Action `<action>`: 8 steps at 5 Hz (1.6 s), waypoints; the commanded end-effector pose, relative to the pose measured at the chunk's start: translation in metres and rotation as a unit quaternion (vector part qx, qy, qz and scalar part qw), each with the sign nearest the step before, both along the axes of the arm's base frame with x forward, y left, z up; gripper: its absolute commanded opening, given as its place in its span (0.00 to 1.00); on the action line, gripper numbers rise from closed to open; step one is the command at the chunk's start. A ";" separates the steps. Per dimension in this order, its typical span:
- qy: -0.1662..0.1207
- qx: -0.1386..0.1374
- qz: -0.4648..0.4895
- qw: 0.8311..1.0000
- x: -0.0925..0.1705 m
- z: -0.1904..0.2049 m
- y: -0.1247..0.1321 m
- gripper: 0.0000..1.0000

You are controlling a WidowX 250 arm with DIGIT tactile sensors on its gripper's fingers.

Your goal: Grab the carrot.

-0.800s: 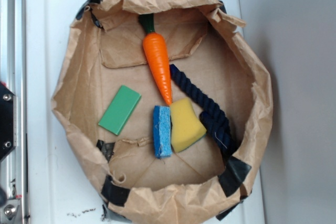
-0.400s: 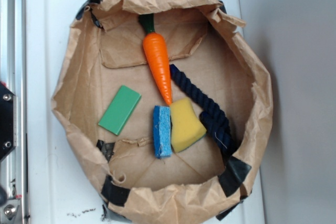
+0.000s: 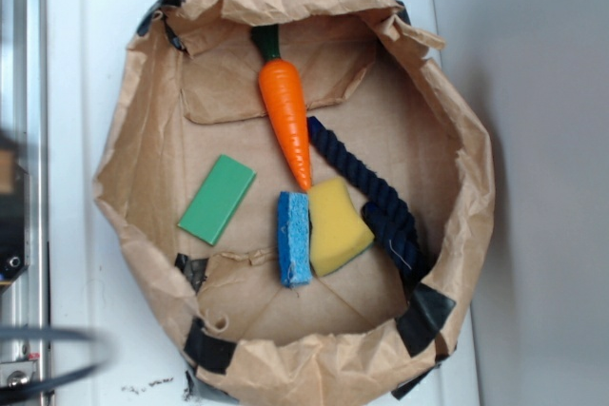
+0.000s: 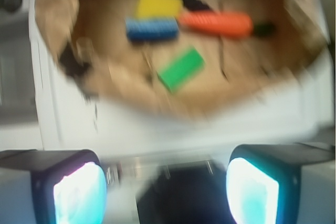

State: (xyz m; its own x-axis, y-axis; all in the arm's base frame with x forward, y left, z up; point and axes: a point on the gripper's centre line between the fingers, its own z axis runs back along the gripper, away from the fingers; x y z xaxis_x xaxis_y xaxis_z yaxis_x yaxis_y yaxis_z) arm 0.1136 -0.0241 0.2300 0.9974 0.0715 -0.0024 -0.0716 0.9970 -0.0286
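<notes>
A: Carrot (image 3: pixel 286 121)?

B: Lying flat on the floor of the brown paper bag (image 3: pixel 133 140), toward the far side in the exterior view. Green stem (image 3: pixel 267 43) up against the far wall, tip aimed at the yellow sponge (image 3: pixel 337 225) and ending right at its edge, perhaps touching. In the wrist view, blurred, a long orange bar (image 4: pixel 216 23) right of the sponges.

A: Neighbours?

B: Dark blue rope (image 3: pixel 366 192) just beside the lower half on 1 side. Blue sponge (image 3: pixel 294 238) near the tip. Green block (image 3: pixel 217 199) well apart on the other side. Thick end free on both flanks.

A: Gripper (image 4: pixel 167 187)?

B: Spread wide, nothing between the 2 fingers (image 4: pixel 77 190). Outside the bag, past the edge of the white counter (image 3: pixel 81 92), well apart from the carrot.

A: Handling?

B: Probably light and stiff, hard plastic by the gloss. Likely slippery, and the cone shape liable to squirt toward the thin end under a squeeze.

A: Best hold?

B: Across the thick part just below the stem, fingers on either side of the long axis. Widest there, and clear of the rope. Near the tip: too thin, too crowded by the sponges.

A: Risks?

B: Bag walls high and crumpled, easy to snag on the way in. Rolling also likely if only 1 finger lands first.
</notes>
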 end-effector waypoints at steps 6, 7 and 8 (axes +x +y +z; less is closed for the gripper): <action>-0.022 0.014 0.090 0.996 0.114 -0.043 -0.006 1.00; -0.037 0.018 0.213 0.976 0.140 -0.056 0.008 1.00; -0.066 0.005 0.334 0.940 0.147 -0.063 0.025 1.00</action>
State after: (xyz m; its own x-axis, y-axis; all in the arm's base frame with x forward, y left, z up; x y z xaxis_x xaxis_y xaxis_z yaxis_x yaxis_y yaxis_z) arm 0.2588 -0.0080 0.1599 0.7353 0.6710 0.0953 -0.6697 0.7409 -0.0500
